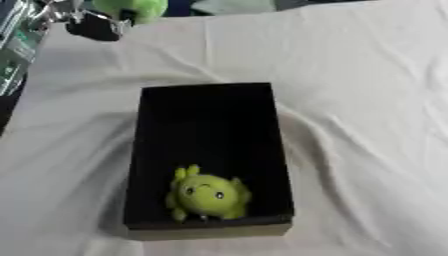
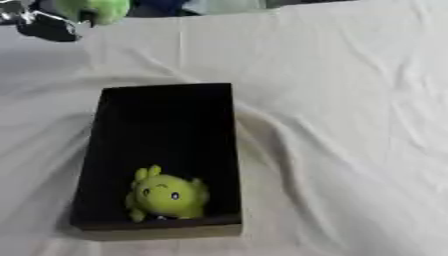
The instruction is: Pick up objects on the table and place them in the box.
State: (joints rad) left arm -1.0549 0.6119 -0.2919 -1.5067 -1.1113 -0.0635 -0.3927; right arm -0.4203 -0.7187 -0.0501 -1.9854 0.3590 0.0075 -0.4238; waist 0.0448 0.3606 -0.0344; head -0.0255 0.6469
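Green plush toy (image 1: pixel 207 196) in black box (image 1: pixel 157 150), no legible writing, left hand (image 1: pixel 92 25) grip unclear

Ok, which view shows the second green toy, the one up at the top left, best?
The left eye view: the green toy sits further in from the edge, with the black left hand beside it. The right eye view shows the same toy, closer to the corner. Both cut off its top.

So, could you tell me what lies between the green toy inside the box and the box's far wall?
Nothing: in the left eye view, only bare black floor separates the green toy from the box far wall.
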